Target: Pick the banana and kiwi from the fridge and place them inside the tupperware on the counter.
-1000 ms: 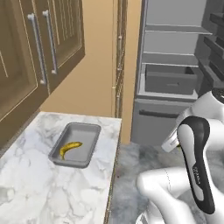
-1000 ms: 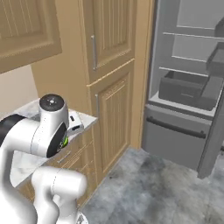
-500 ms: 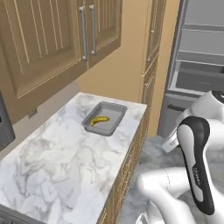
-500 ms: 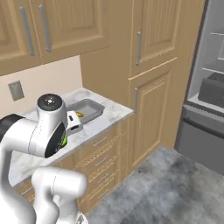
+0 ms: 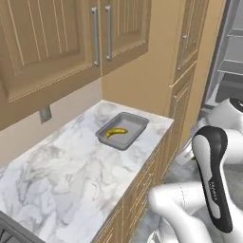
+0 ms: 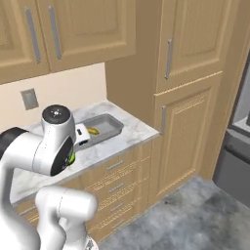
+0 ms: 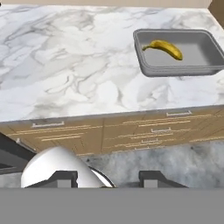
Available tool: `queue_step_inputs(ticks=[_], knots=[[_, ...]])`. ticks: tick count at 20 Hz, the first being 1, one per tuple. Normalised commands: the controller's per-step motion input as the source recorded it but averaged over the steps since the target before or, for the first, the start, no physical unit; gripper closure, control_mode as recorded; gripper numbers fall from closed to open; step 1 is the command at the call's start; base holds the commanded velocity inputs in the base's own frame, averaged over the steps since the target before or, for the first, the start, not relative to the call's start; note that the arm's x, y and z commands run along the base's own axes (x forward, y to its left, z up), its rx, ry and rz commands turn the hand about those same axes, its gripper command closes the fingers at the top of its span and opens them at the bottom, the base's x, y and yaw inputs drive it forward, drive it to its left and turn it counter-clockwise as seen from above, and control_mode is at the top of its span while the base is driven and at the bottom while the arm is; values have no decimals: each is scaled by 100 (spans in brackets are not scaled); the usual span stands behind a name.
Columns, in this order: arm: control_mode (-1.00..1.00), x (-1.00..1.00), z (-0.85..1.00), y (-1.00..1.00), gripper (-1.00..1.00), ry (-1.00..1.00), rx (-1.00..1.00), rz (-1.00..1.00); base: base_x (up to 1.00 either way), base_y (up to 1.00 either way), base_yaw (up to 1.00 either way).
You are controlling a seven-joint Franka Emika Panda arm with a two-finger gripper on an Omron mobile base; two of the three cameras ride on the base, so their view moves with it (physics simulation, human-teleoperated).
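At two o'clock on the table, the banana is seen lying in the tupperware; the kiwi is judged outstanding. The gripper is open.

White-and-grey marbled stone counter runs over tan wood drawers w/ silver handles; back edge meets beige wall. Shallow rectangular grey tupperware tray sits flat on counter, near the end by the tall tan cabinet, set back from front edge in hand view. Small curved yellow-orange banana lies inside tray on its floor, toward the half further from the cabinet. A lime-green bit shows at the robot's arm in right base view; can't tell if it touches the counter.
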Motion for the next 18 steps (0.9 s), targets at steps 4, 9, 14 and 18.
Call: queue_step_inputs(ticks=[4, 9, 14, 18], knots=[[100, 0, 0, 0, 100, 0, 0, 0, 31, -39, 31], [100, 0, 0, 0, 100, 0, 0, 0, 39, -19, 32], [100, 0, 0, 0, 100, 0, 0, 0, 39, -21, 35], [100, 0, 0, 0, 100, 0, 0, 0, 35, -44, 37]])
